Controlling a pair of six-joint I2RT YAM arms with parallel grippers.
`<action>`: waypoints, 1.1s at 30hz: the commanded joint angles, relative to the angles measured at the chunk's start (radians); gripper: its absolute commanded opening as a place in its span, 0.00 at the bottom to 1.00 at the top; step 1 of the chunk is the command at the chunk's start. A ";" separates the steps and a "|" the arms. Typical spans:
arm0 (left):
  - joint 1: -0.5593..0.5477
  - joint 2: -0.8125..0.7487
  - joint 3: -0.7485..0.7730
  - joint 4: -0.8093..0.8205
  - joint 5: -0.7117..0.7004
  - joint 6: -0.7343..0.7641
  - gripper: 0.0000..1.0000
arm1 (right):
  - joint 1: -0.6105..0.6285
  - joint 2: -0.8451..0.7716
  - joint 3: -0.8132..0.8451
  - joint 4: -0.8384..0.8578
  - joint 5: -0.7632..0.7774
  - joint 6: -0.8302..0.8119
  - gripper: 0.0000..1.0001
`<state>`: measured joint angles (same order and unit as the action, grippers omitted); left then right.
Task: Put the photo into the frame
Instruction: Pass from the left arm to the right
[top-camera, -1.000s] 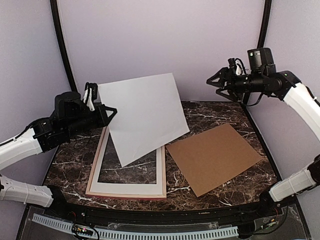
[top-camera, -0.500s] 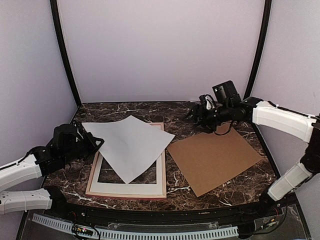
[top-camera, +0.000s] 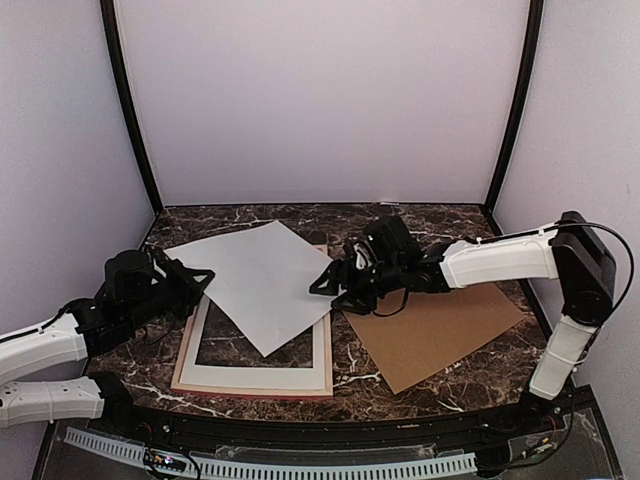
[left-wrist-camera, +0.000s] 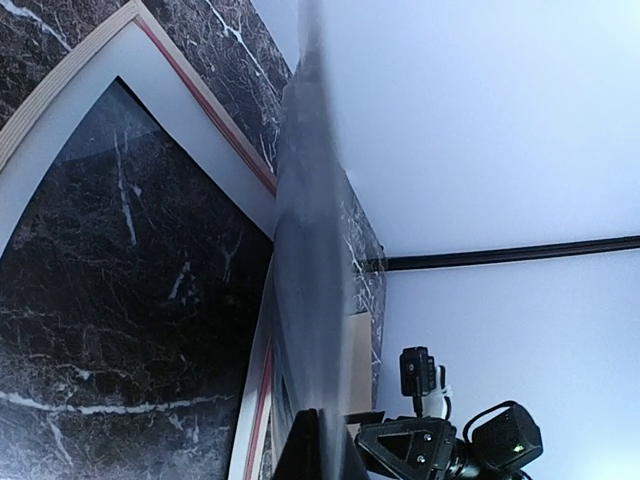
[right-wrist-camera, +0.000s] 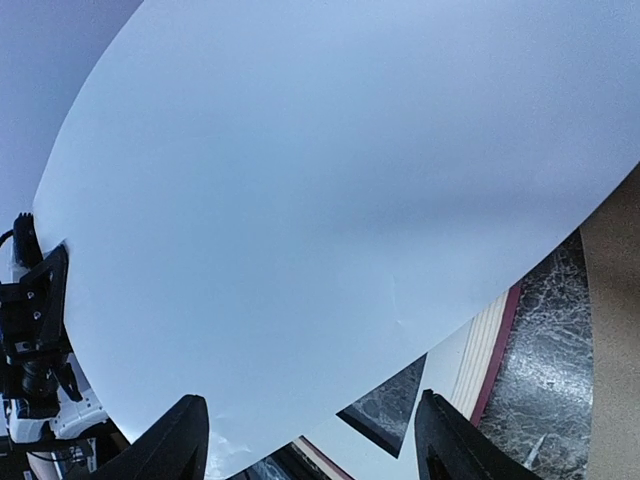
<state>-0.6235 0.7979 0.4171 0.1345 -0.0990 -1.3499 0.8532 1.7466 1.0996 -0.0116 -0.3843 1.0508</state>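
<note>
The photo (top-camera: 262, 280) shows its plain white back and hangs low and slightly tilted over the frame (top-camera: 250, 393), a pink-red rectangle lying flat on the table. My left gripper (top-camera: 200, 282) is shut on the photo's left corner. In the left wrist view the sheet (left-wrist-camera: 310, 230) runs edge-on from between the fingers. My right gripper (top-camera: 322, 287) is open just beside the photo's right corner, not holding it. In the right wrist view the white sheet (right-wrist-camera: 330, 200) fills the picture above the spread fingers (right-wrist-camera: 170, 440), with the frame rail (right-wrist-camera: 492, 345) below.
A white mat board (top-camera: 260, 377) with a rectangular window lies in the frame, also in the left wrist view (left-wrist-camera: 190, 140). A plain brown backing board (top-camera: 440, 320) lies on the dark marble table to the right of the frame, partly under my right arm.
My left gripper has lowered the photo from steeply raised to nearly flat over the frame. My right arm has come down from the upper right to the photo's right corner.
</note>
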 joint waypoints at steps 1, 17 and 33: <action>0.007 0.009 -0.008 0.065 -0.051 -0.048 0.00 | 0.007 -0.027 -0.068 0.173 0.027 0.115 0.72; 0.007 0.073 0.021 0.157 -0.060 -0.075 0.00 | 0.068 0.092 -0.114 0.447 -0.050 0.315 0.72; 0.007 0.071 0.004 0.187 -0.049 -0.111 0.00 | 0.091 0.189 -0.121 0.610 -0.055 0.409 0.70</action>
<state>-0.6235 0.8749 0.4183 0.2806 -0.1516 -1.4387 0.9298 1.8999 0.9760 0.4946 -0.4313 1.4189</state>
